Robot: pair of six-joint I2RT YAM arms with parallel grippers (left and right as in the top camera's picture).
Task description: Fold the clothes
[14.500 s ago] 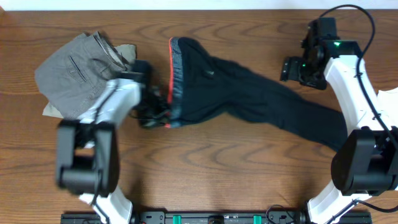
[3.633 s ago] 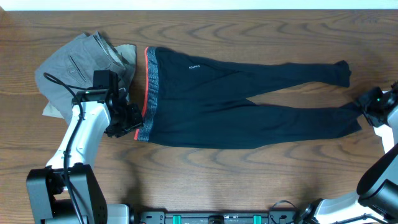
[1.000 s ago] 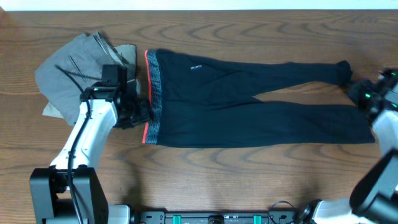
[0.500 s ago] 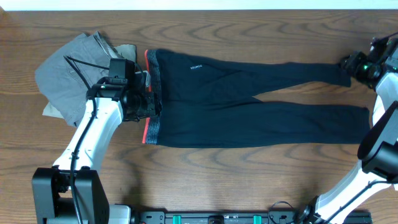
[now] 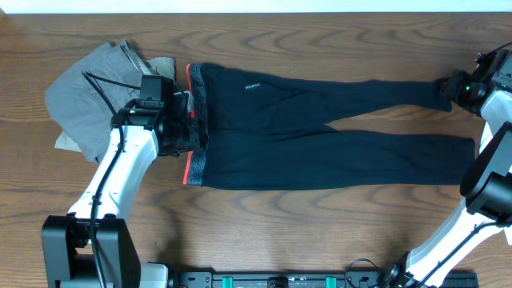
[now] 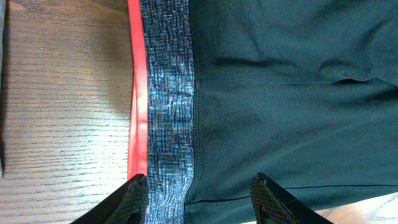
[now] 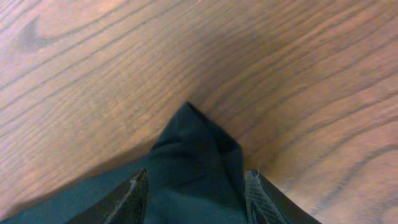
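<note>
your wooden table (image 5: 320, 232) carries the leggings (image 5: 320, 136) spread flat, with the waistband (image 6: 168, 93) at the left and both legs running right. folded grey trousers (image 5: 88, 96) lie far left, just beside the waistband. your left gripper (image 6: 200, 190) stands parted astride the waistband, pinching nothing. your right gripper (image 7: 194, 193) is spread astride the far leg's cuff (image 7: 199, 149), far right.
</note>
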